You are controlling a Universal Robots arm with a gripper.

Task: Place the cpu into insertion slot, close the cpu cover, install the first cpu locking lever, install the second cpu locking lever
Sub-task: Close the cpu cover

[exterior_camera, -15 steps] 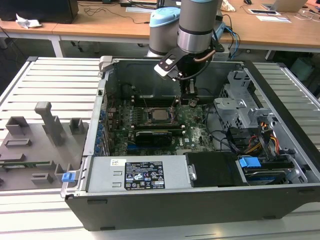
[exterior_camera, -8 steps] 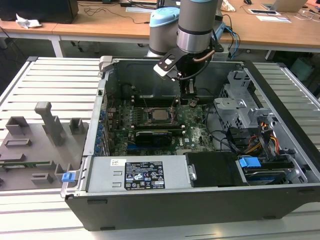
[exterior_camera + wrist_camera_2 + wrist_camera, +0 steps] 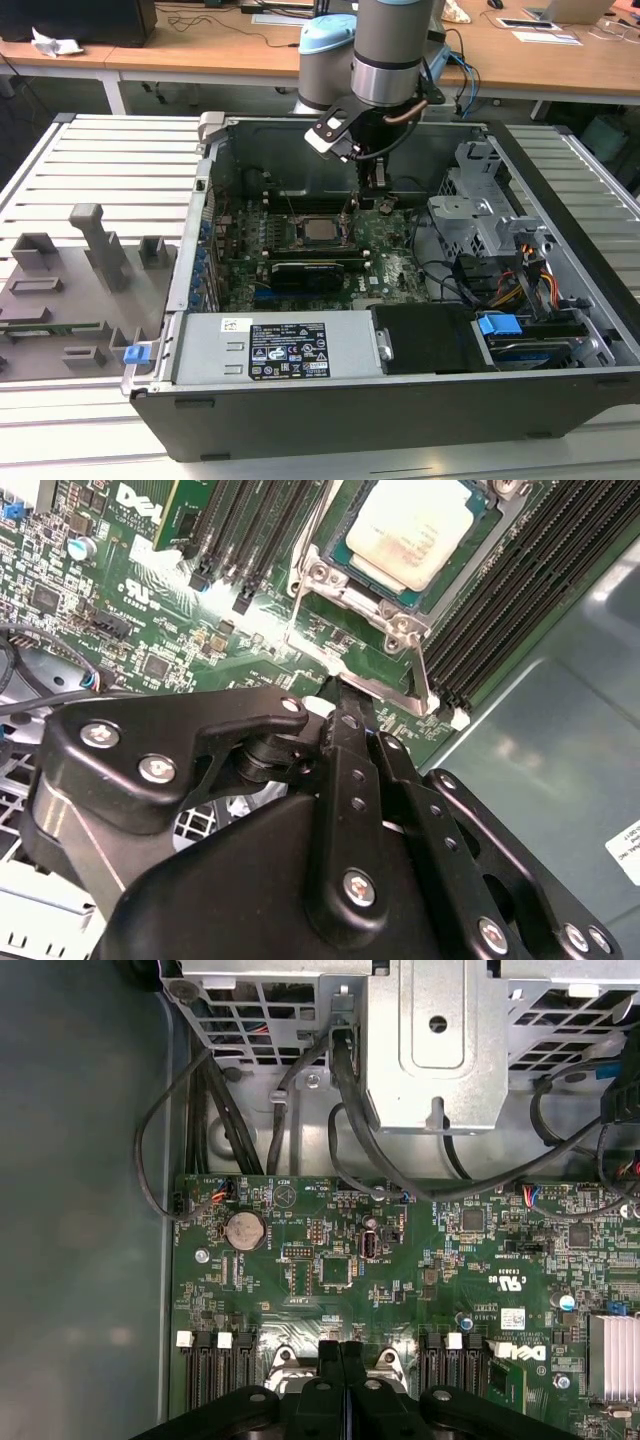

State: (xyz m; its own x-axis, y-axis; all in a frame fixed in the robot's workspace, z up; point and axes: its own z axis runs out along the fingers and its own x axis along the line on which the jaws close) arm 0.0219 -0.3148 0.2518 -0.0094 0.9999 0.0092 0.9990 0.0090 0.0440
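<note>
The gripper, fingers pressed together with nothing visibly held, has its tips at a locking lever beside the seated cpu.

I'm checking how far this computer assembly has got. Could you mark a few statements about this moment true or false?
1. The chip lies flat on the green board, inside a metal frame. True.
2. The gripper carries the chip. False: the chip sits on the board, and the gripper is beside the frame.
3. The jaws stand wide open. False: in both wrist views they are pressed together.
4. A round coin battery sits on the board. True.
5. The arm reaches down into an open computer case. True.
</note>
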